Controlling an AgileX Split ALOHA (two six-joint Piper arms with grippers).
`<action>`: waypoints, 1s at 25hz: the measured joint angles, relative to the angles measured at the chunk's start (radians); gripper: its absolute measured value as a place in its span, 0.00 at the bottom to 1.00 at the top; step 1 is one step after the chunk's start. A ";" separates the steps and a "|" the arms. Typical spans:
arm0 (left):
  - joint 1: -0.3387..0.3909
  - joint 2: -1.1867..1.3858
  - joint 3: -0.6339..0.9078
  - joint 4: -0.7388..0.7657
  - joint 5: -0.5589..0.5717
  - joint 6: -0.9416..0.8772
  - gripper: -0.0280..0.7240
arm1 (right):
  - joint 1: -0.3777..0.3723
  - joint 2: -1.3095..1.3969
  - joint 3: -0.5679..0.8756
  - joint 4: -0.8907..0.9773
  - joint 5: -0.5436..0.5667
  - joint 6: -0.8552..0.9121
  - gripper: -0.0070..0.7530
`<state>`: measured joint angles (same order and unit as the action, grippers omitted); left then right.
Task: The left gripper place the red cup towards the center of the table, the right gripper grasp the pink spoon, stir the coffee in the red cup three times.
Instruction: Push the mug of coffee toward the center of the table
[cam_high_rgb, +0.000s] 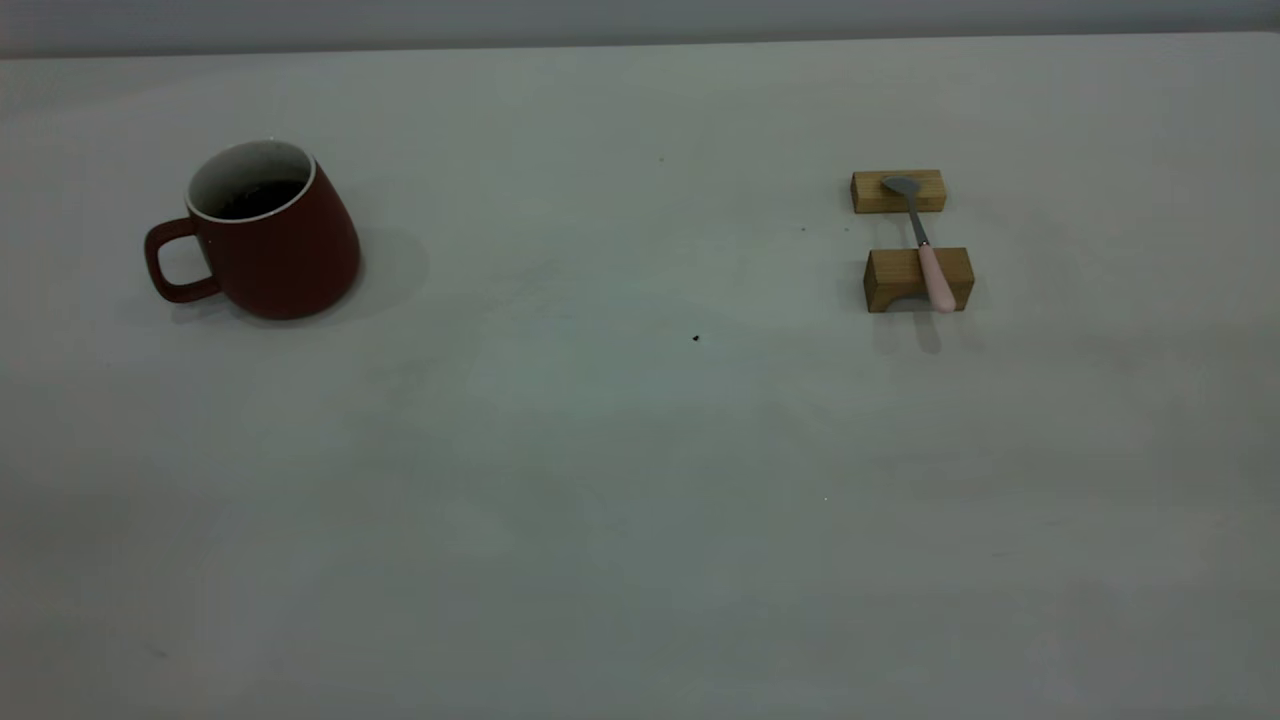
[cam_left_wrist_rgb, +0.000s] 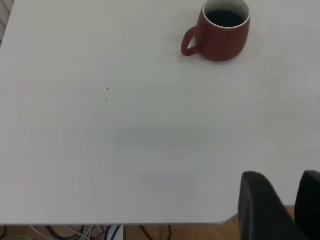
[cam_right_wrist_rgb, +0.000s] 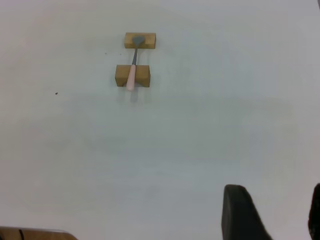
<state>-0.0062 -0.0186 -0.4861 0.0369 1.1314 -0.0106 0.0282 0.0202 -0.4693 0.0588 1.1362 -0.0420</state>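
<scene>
Item 1: the red cup (cam_high_rgb: 275, 235). It stands upright at the exterior view's left on the table (cam_high_rgb: 620, 480), its loop handle pointing to that view's left edge. The white rim and speckled inside are visible.

Item 2: the coffee (cam_left_wrist_rgb: 226, 18). It is a dark liquid inside the cup. The left wrist view looks down into the mouth and shows it plainly; the exterior view shows only a dark sliver under the rim.

Item 3: the pink spoon (cam_high_rgb: 925, 247). It lies at the exterior view's right, bridging two wooden blocks (cam_high_rgb: 918, 279). The grey bowl rests on the farther block and the pink handle crosses the nearer, arched block, its tip overhanging. The spoon is well apart from the cup.

Item 4: the left gripper (cam_left_wrist_rgb: 280, 207). It appears in the left wrist view only, as two dark fingers (cam_left_wrist_rgb: 257, 205) with a gap between them, part open and holding nothing. It sits at the near table edge, well apart from the cup.

Item 5: the right gripper (cam_right_wrist_rgb: 272, 212). It appears in the right wrist view only. The fingers are part open and empty, well apart from the spoon.

Item 6: edges and room. The exterior view shows neither arm. It shows the table's far edge and a wide bare surface between cup and spoon, marked by a small dark speck (cam_high_rgb: 696, 338). The left wrist view shows the near table edge with cables (cam_left_wrist_rgb: 90, 232) below it.
</scene>
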 joint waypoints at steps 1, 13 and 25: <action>0.000 0.000 0.000 0.000 0.000 0.000 0.36 | 0.000 0.000 0.000 0.000 0.000 0.000 0.49; 0.000 0.000 0.000 0.000 0.000 0.000 0.36 | 0.000 0.000 0.000 0.000 0.000 0.000 0.49; -0.002 0.000 0.000 -0.016 0.000 -0.005 0.36 | 0.000 0.000 0.000 0.000 0.000 0.000 0.49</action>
<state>-0.0084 -0.0186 -0.4861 0.0214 1.1314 -0.0161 0.0282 0.0202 -0.4693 0.0588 1.1362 -0.0420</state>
